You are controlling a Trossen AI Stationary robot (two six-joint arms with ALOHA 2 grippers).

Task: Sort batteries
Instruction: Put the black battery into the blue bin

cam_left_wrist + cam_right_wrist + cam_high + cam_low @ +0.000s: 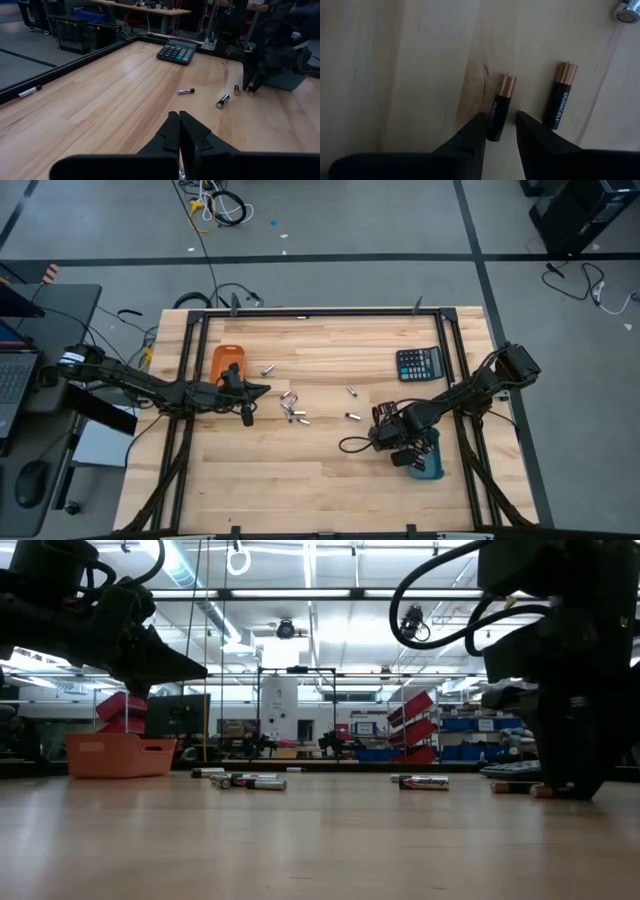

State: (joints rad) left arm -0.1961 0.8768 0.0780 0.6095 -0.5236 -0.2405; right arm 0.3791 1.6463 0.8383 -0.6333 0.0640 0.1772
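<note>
right wrist view: we see the right gripper (pixel 500 131) low over the table (pixel 395 60), fingers (pixel 472 132) parted a little around the dark end of a black and copper battery (pixel 498 106) lying flat. we can't tell if the pads touch it. a second battery (pixel 559 100) of the same kind lies just beside it, roughly parallel, outside the fingers.

in the high view we place the right gripper (pixel 400 442) next to the blue tray (pixel 430 467), below the black calculator (pixel 419 364). loose batteries (pixel 292 410) lie in a small cluster mid table, a few more scattered toward the calculator.

the left gripper (pixel 179 131) has its fingers closed on nothing and hangs above the table near the orange tray (pixel 226 362). in the low view the orange tray (pixel 120 754) stands on the left, and batteries lie flat along the table to the right of it.
</note>
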